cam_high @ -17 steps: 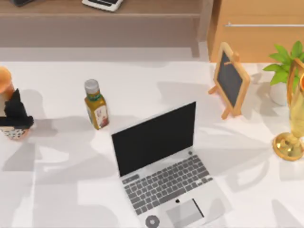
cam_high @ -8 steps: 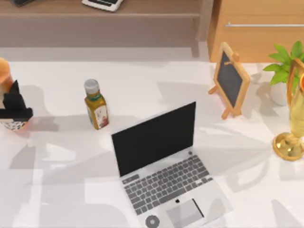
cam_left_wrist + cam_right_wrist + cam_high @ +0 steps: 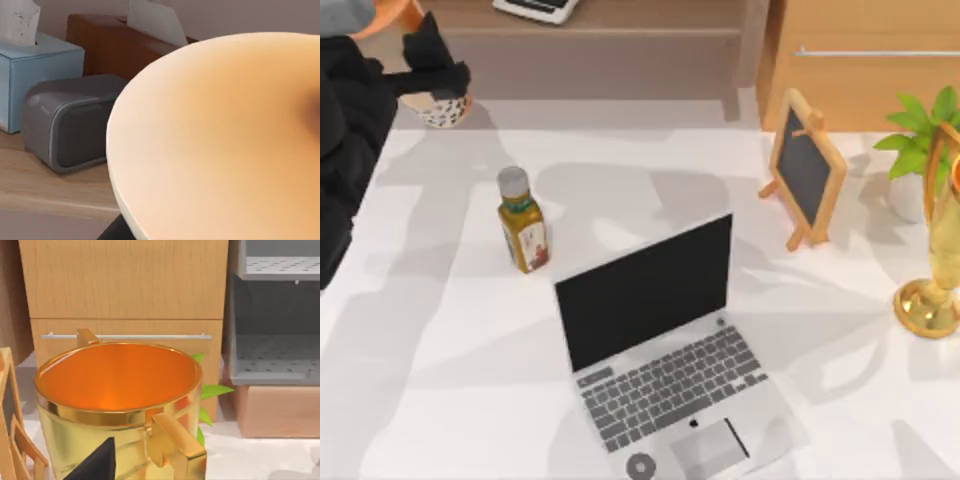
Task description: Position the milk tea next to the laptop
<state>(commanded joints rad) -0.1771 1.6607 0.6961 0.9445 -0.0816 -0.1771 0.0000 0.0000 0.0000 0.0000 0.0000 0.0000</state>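
left gripper [image 3: 432, 62] is up at the far left corner of the top view, pinching the milk tea [image 3: 438, 108] between its black fingers, cup lifted clear of the table [image 3: 440, 330]. the laptop [image 3: 665, 345] sits open well off to the gripper's right and nearer, a small bottle [image 3: 522, 220] standing between them.

Peach-orange milk tea [image 3: 432, 100] with dark-speckled cream base; silver-grey laptop [image 3: 665, 355], black screen; yellow-green bottle [image 3: 522, 222].

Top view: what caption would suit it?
Left gripper lifts peach-orange milk tea cup at far left, away from open silver-grey laptop.
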